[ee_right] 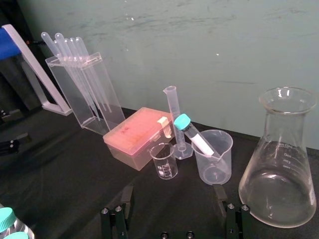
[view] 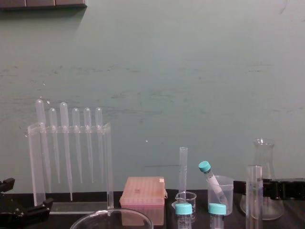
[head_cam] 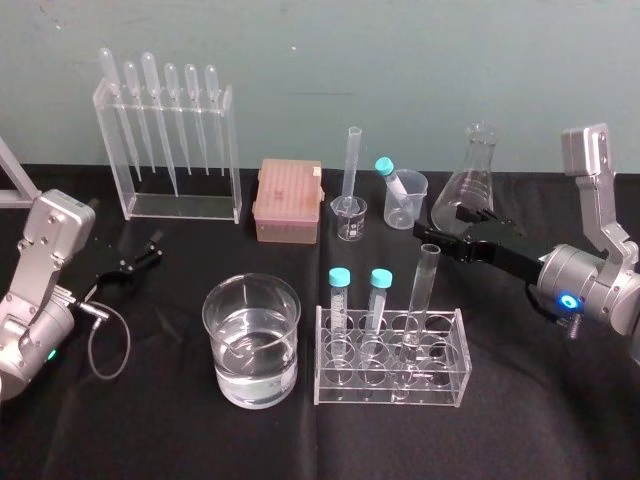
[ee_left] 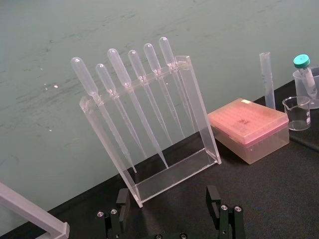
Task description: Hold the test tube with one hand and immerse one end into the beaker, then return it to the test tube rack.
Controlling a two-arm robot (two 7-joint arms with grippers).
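Test tube [head_cam: 420, 300] sat in test tube rack [head_cam: 460, 350], untouched.
I saw right gripper [head_cam: 440, 225] spread empty near it; left gripper [head_cam: 150, 250] released, left of beaker [head_cam: 207, 312].

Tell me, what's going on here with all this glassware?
A two-armed robot is at a table with a glass tube and liquid. The test tube stands in the test tube rack, untouched. The right gripper hovers just right of the tube's top, jaws open, holding nothing. The left gripper sits idle on the far left, jaws open too. The beaker, part filled with clear liquid, stands left of the rack.
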